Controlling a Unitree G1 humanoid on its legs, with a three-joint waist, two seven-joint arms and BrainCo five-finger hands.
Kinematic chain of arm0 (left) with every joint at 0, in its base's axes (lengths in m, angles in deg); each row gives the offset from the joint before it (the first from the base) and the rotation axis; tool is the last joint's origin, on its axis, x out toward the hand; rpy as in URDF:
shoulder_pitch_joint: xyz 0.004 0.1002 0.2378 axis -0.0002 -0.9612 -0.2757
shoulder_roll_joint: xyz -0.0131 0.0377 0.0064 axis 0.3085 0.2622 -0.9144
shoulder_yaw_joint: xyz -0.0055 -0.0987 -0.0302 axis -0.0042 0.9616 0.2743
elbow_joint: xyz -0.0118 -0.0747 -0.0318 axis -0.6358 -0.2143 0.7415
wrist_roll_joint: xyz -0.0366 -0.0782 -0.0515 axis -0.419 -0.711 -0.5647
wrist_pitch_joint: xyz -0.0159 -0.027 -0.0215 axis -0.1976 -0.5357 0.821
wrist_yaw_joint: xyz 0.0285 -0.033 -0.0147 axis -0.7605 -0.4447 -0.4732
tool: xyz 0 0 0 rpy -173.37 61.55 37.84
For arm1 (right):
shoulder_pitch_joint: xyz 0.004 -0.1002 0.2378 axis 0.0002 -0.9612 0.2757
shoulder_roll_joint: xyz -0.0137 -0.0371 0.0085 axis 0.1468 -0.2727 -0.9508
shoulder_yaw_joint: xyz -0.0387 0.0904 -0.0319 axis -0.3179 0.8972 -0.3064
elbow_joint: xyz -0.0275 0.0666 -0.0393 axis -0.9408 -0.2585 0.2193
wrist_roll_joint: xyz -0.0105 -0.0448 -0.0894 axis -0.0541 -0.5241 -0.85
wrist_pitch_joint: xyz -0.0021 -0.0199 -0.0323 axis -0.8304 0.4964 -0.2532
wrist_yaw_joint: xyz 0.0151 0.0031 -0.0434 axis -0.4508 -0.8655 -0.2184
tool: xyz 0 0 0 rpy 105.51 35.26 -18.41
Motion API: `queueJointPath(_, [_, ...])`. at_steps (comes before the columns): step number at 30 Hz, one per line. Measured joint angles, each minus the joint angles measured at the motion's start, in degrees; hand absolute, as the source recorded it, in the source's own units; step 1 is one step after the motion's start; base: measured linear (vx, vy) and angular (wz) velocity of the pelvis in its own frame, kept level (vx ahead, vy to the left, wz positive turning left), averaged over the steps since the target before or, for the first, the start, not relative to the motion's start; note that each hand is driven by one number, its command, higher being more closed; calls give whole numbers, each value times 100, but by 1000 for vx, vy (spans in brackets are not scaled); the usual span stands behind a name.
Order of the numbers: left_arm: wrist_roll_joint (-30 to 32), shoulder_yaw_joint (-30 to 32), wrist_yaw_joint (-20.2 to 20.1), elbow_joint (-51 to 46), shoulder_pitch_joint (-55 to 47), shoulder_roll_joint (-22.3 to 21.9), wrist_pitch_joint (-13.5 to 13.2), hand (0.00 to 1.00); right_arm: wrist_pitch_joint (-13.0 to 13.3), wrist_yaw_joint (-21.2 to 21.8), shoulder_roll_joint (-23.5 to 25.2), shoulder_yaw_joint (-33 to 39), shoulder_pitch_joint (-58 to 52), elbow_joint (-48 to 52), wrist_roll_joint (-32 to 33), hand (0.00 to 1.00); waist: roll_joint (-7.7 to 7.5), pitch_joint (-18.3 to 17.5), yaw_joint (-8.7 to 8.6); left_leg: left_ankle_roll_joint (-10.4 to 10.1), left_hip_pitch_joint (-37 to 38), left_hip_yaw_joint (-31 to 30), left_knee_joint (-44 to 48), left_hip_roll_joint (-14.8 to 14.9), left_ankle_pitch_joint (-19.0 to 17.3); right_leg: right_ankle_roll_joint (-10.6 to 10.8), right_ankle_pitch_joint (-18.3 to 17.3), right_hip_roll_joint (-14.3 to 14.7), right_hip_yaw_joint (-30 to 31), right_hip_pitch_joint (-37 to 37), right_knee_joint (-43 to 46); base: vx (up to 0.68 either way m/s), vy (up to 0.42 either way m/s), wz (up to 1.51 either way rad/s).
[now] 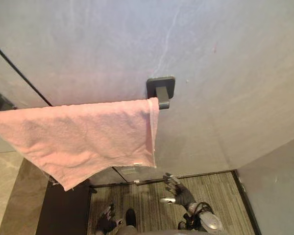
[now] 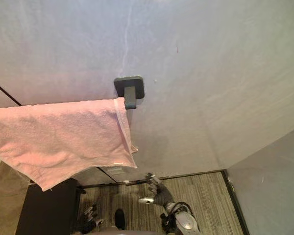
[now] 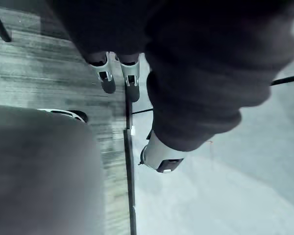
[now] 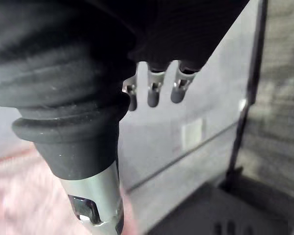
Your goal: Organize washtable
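1. Pink towel (image 1: 83, 137): it is hanging folded over a rail whose dark bracket (image 1: 161, 89) is fixed to the grey wall (image 1: 225, 63). It is draping unevenly, with one lower corner drooping further than the other. The whole cloth is sitting well above both sets of fingers and touching neither.
2. Right hand (image 1: 179, 192): it is hovering low over the striped floor (image 1: 220, 196), below the towel's bracket-side edge. Its fingers (image 4: 153, 93) are reaching out straight and spread, gripping nothing.
3. Left hand (image 1: 108, 223): it is hanging low, near the right hand. Its fingers (image 3: 108, 78) are lying straight and relaxed, holding nothing.
4. Handling, as a judgement: the towel is looking soft, light and limp, and in no way fragile. It will likely sag wherever it is taken and slide readily along the rail.
5. Where to take hold, as a judgement: the lower hem is offering the easiest purchase. The bracket-side corner is lying closest above the right fingers, and the drooping corner closest above the left fingers. Pinching both corners would keep the cloth flat while it is being evened out.
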Motion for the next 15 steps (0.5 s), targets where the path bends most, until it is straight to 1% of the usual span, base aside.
queueJointPath(2, [-900, -587, -425, -982, -345, 388, 0, 0, 4, 174, -74, -727, 585, 271, 210, 0, 38, 22, 24, -11, 39, -8, -3, 1, -16, 2, -1, -3, 1, 37, 7, -62, -1, 1])
queueJointPath(3, [-1149, -771, -550, -1222, -388, 521, 2, 0, 5, 221, -94, -930, 811, 333, 243, 0, 52, 31, 28, -12, 47, -10, -4, -3, -16, 3, 0, -8, 2, 41, 11, -50, 8, 1])
queueJointPath(5, [-2151, -1362, -975, -1947, -338, 1121, 42, 0, 7, 269, -96, -1623, 1664, 401, 497, 0, 97, 55, 22, -35, 92, -18, -4, -16, -35, 11, 4, -17, -1, 73, 41, -67, 13, 0])
queueJointPath(6, [-2385, -1491, -1061, -2105, -309, 1279, 81, 0, 2, 275, -106, -1770, 1847, 418, 587, 0, 100, 63, 19, -34, 118, -15, -4, -19, -37, 12, 3, -20, -2, 95, 52, -56, 14, -1])
queueJointPath(7, [-2731, -1691, -1191, -2346, -274, 1551, 134, 0, -10, 303, -124, -1966, 2091, 475, 673, 0, 96, 60, 17, -31, 146, -4, -4, -22, -39, 18, -1, -26, 1, 105, 74, -39, 13, -1])
queueJointPath(9, [-3648, -2151, -1622, -2930, -213, 2306, 345, 0, -31, 446, -292, -2403, 2576, 785, 1134, 0, 87, 57, 3, -25, 162, 12, -3, -32, -33, 25, -6, -40, 2, 101, 114, -19, 8, -1])
queueJointPath(10, [-3828, -2225, -1698, -3026, -197, 2457, 397, 0, -31, 481, -345, -2480, 2660, 860, 1269, 0, 85, 55, 1, -12, 166, 11, -2, -37, -24, 26, -7, -46, 2, 103, 117, 0, 0, 0])
queueJointPath(11, [-4136, -2308, -1822, -3179, -147, 2699, 496, 0, -37, 522, -435, -2561, 2760, 1002, 1547, 0, 84, 54, 2, -3, 183, 10, -2, -48, -16, 28, -8, -59, 2, 115, 123, 0, 0, 0])
queueJointPath(13, [-4473, -2331, -1849, -3394, -44, 2967, 534, 0, -40, 527, -556, -2655, 2923, 1153, 1914, 0, 84, 55, 0, 1, 244, -3, -1, -72, -13, 36, -13, -80, 0, 178, 124, 0, 0, 0])
queueJointPath(14, [-4524, -2329, -1848, -3466, 14, 3033, 536, 0, -41, 528, -593, -2661, 2962, 1211, 1998, 0, 83, 54, 0, 1, 269, -11, -2, -81, -13, 45, -20, -88, -5, 209, 124, 0, 0, 0])
queueJointPath(15, [-4687, -2317, -1845, -3613, 114, 3122, 528, 0, -38, 535, -652, -2670, 3073, 1312, 2244, 0, 84, 54, -1, 1, 317, -23, -2, -96, -13, 59, -31, -99, -15, 258, 129, 13, 7, 7])
